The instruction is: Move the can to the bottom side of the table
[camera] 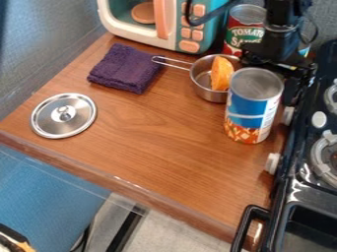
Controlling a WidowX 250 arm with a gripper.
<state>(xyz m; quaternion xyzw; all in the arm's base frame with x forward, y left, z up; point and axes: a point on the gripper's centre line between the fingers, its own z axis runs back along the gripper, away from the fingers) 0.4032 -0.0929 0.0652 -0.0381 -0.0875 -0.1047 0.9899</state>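
The black two-finger tool (280,58) hangs over the upper right of the brown wood-grain bench (154,142), right behind the upright blue-and-white metal can with an orange food picture round its base (253,108). Whether the tool is wide or narrow, I cannot tell, but it is not holding that can. The can is at the right side of the bench, near the black toy stove (299,187) with its pale knobs.

Partly hidden behind the can is a small steel saucepan (202,81), its wire handle pointing left, with an orange toy food wedge (221,74) in it. Farther back, a red-and-green metal can (242,37) stands beside the white-and-teal toy microwave (204,37). A folded purple cloth (125,68) lies left of the saucepan, and a round steel lid (64,115) lies knob up near the left edge.
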